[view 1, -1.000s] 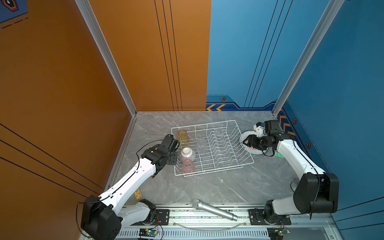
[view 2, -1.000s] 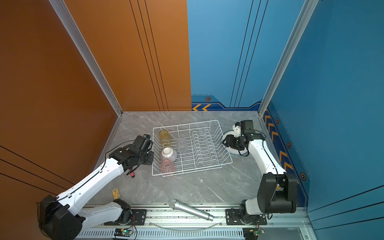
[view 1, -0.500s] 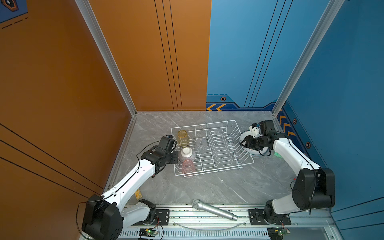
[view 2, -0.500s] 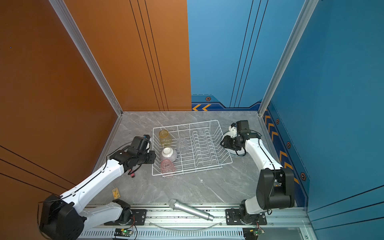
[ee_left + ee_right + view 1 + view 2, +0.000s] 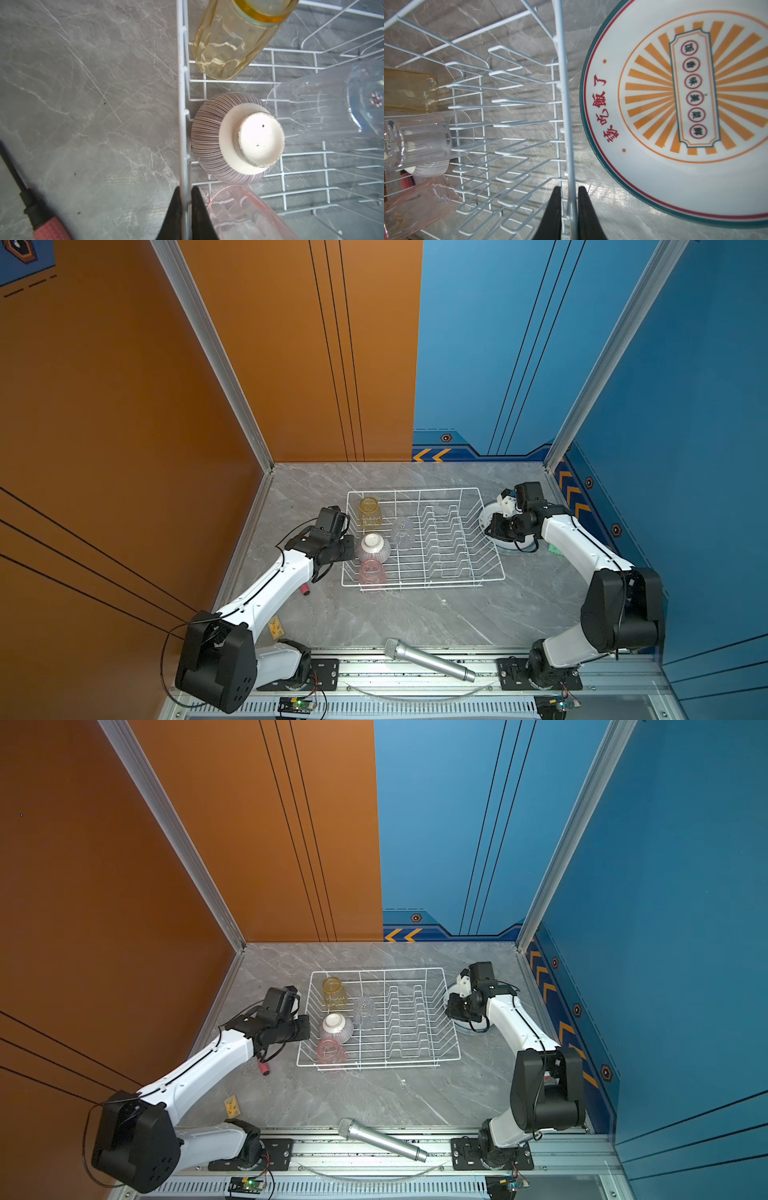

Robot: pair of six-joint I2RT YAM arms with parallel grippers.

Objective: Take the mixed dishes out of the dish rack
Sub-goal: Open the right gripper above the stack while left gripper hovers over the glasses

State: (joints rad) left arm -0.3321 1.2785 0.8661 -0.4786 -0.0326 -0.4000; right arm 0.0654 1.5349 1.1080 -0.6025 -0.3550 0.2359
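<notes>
The white wire dish rack (image 5: 415,490) (image 5: 374,970) stands mid-table. At its left end lie a yellow tumbler (image 5: 369,512) (image 5: 234,39), a clear tumbler (image 5: 403,533) (image 5: 324,112), an upturned striped bowl (image 5: 373,547) (image 5: 234,139) and a pink tumbler (image 5: 371,572) (image 5: 245,214). An orange-patterned plate (image 5: 675,104) (image 5: 485,515) rests on the table just right of the rack. My left gripper (image 5: 185,188) (image 5: 351,549) is shut on the rack's left rim wire. My right gripper (image 5: 569,188) (image 5: 490,526) is shut on the right rim wire.
A silver microphone (image 5: 428,659) lies along the front rail. A red-handled tool (image 5: 305,590) (image 5: 47,226) sits on the table under my left arm. A yellow tag (image 5: 275,626) lies at front left. The side walls stand near both arms.
Both grippers have closed onto the rack's rim wires. The left one slid right to the rack's left edge. The right one lowered a little onto the right edge.
</notes>
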